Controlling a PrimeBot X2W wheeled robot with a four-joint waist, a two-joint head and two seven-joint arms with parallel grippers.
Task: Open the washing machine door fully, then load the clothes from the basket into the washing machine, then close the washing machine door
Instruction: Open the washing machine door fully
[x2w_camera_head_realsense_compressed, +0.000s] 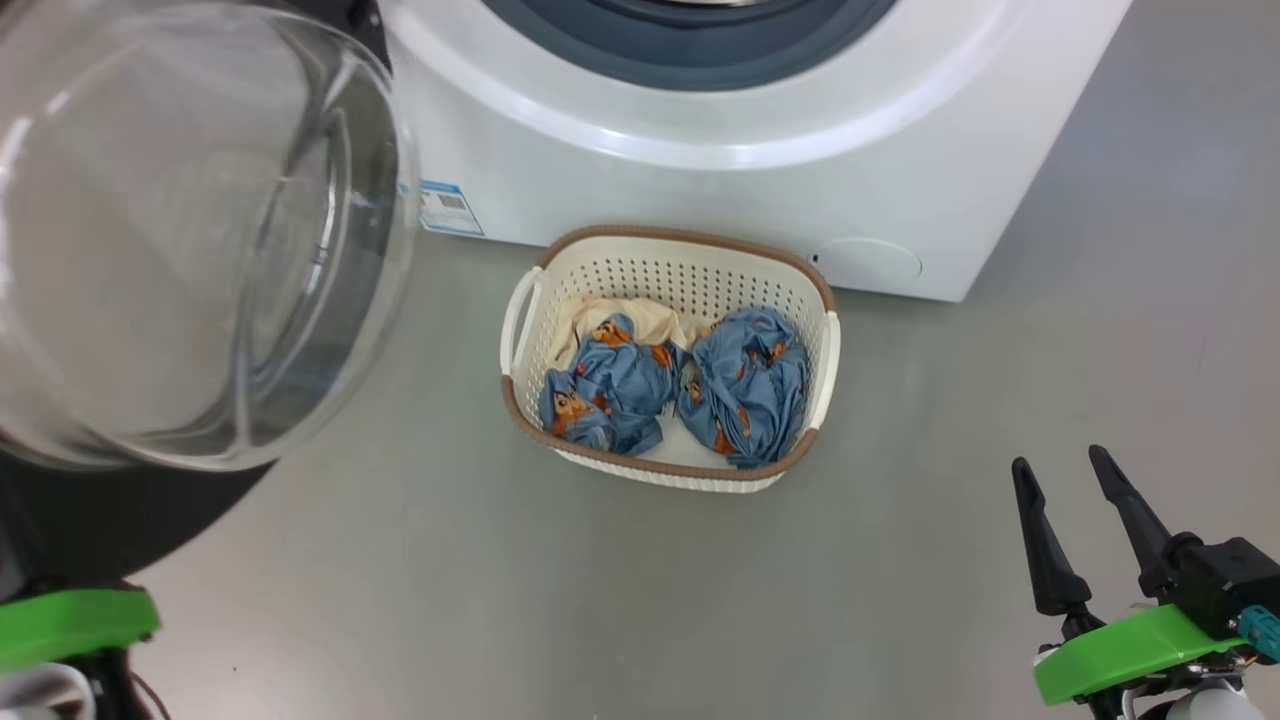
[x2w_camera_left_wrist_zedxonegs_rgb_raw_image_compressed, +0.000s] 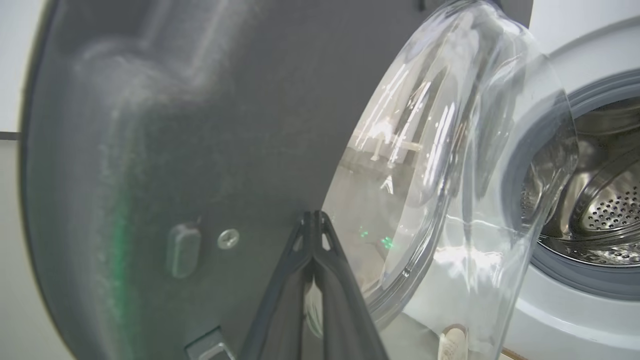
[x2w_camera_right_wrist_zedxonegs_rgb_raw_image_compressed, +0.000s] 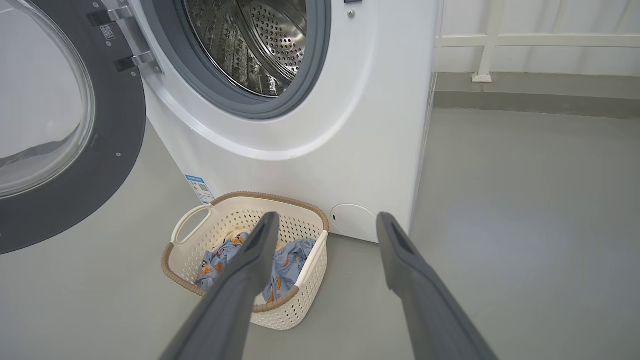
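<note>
The washing machine door (x2w_camera_head_realsense_compressed: 120, 520) stands swung open at the left, its clear glass bowl (x2w_camera_head_realsense_compressed: 190, 230) bulging toward me. The white washing machine (x2w_camera_head_realsense_compressed: 700, 190) shows its steel drum (x2w_camera_right_wrist_zedxonegs_rgb_raw_image_compressed: 255, 45) open. In front of it on the floor sits the basket (x2w_camera_head_realsense_compressed: 680, 270), holding blue printed clothes (x2w_camera_head_realsense_compressed: 750, 385) and a cream cloth (x2w_camera_head_realsense_compressed: 610, 310). My left gripper (x2w_camera_left_wrist_zedxonegs_rgb_raw_image_compressed: 314, 216) is shut, empty, its tips close to the door's dark inner face (x2w_camera_left_wrist_zedxonegs_rgb_raw_image_compressed: 200, 125) beside the bowl; whether they touch is unclear. My right gripper (x2w_camera_head_realsense_compressed: 1058, 460) is open and empty, right of the basket (x2w_camera_right_wrist_zedxonegs_rgb_raw_image_compressed: 240, 210) and nearer to me.
Grey floor (x2w_camera_head_realsense_compressed: 950, 400) spreads around the basket and to the machine's right. A round flap (x2w_camera_head_realsense_compressed: 868, 262) and a blue label (x2w_camera_head_realsense_compressed: 450, 208) mark the machine's lower front. A pale railing (x2w_camera_right_wrist_zedxonegs_rgb_raw_image_compressed: 500, 40) runs along the back wall. My left arm's green wrist piece (x2w_camera_head_realsense_compressed: 70, 620) sits on the near side of the door.
</note>
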